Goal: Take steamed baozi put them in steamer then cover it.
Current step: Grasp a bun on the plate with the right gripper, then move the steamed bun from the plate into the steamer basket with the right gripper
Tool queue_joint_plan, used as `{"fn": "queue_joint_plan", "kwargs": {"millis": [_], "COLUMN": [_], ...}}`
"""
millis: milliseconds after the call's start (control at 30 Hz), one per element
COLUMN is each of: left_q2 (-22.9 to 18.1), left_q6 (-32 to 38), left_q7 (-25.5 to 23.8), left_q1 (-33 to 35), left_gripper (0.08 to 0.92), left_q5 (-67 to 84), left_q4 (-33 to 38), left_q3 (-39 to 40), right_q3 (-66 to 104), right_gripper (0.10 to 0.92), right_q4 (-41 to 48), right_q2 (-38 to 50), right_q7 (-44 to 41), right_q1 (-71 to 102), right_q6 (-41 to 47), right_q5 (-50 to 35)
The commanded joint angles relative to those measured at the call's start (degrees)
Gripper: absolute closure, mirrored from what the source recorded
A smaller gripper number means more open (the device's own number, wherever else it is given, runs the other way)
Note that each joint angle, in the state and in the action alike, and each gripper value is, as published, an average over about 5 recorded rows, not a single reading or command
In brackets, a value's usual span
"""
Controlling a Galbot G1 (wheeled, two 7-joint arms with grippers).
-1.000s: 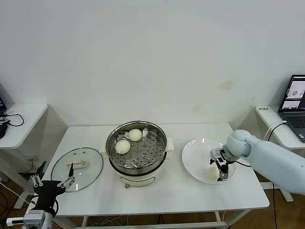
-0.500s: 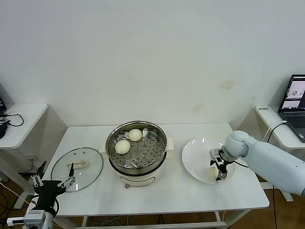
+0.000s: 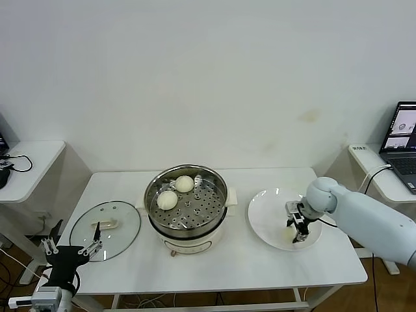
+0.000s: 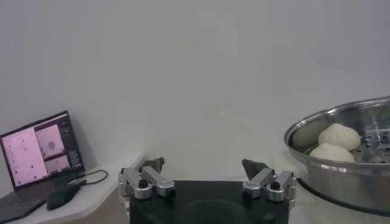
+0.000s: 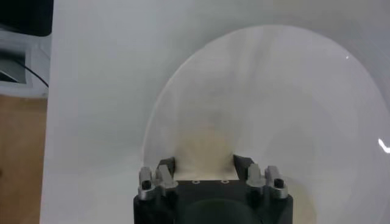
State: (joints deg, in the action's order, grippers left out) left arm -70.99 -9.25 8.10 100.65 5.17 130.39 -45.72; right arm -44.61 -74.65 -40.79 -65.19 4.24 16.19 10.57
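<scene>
White worktop (image 3: 221,260), smooth. Shiny steel steamer (image 3: 187,201) at centre, perforated tray, two smooth cream baozi (image 3: 168,199) inside. Clear glass cover (image 3: 105,229) flat at left. Glossy round plate (image 3: 268,224) at right. Right hand (image 3: 297,229) clamped on third baozi (image 5: 207,155) on plate; wrist view shows grip. Left hand (image 4: 207,182) fingers apart, off worktop's left front edge.

We face a plain white wall (image 3: 208,78), the white surface (image 3: 214,260) central, a laptop (image 3: 404,138) at three o'clock.
</scene>
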Motion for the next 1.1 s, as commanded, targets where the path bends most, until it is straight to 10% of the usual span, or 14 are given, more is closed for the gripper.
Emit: {"fn": "queue_joint_plan", "kwargs": {"millis": [33, 1100], "left_q2": [0.1, 1.1], "left_q6": [0.0, -0.1], "left_q7": [0.0, 0.2], "left_q1": [0.0, -0.4], "left_gripper": [0.177, 0.177], "left_q5": [0.0, 0.8], "left_q4": [0.1, 0.5], "left_q3": [-0.1, -1.0], "right_q3": [-2.0, -17.8], "right_gripper": [0.431, 0.416], "right_q4": [-2.3, -4.2], "right_q2": [1.7, -21.8], "right_q7": [-0.4, 3.8], "right_q1": [-6.3, -40.1], "right_q6": [0.4, 2.4], "right_q5": [-2.8, -21.1]}}
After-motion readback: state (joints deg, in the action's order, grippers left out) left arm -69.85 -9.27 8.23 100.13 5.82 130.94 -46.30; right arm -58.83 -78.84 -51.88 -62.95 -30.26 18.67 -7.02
